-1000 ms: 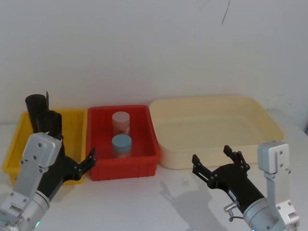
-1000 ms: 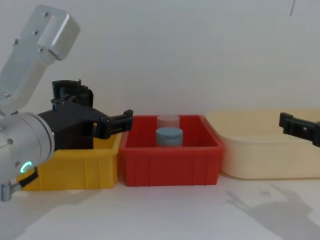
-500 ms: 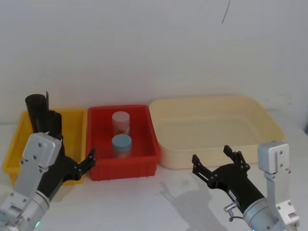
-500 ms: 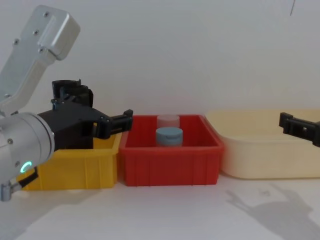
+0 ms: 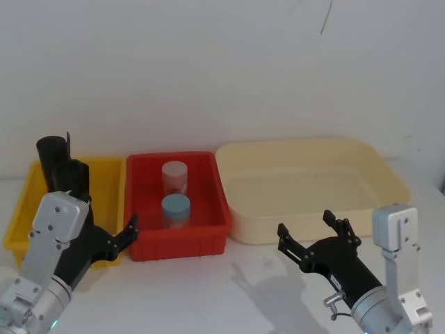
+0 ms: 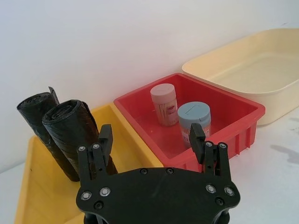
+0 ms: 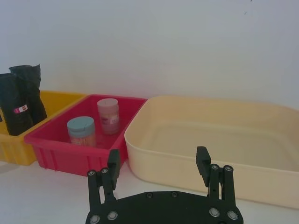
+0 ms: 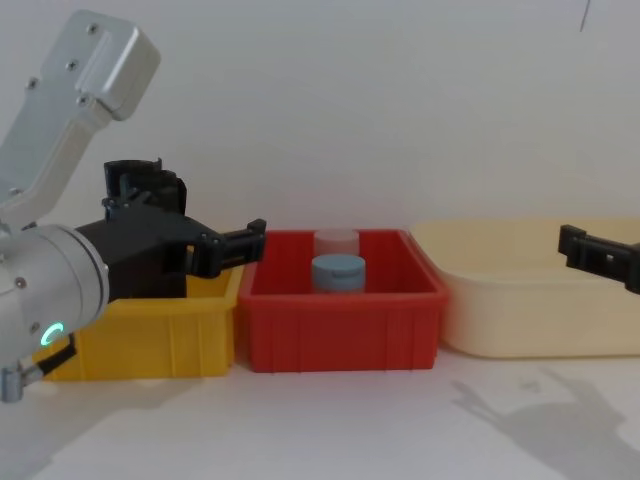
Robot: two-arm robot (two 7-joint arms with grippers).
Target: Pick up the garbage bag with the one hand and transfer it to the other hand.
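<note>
No legible text was found; the red-white mark (image 7: 19,110) on the bag (image 7: 13,95) was unreadable

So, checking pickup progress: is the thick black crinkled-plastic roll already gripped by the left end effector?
No, the thick black crinkled-plastic roll stands in the yellow plastic bin while the left end effector is open, gripping nothing.

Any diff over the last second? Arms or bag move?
Nothing visibly changed. The left gripper stays open, hovering short of the bag, which stands untouched in the yellow bin. The right gripper stays open and empty in front of the cream tub.
</note>
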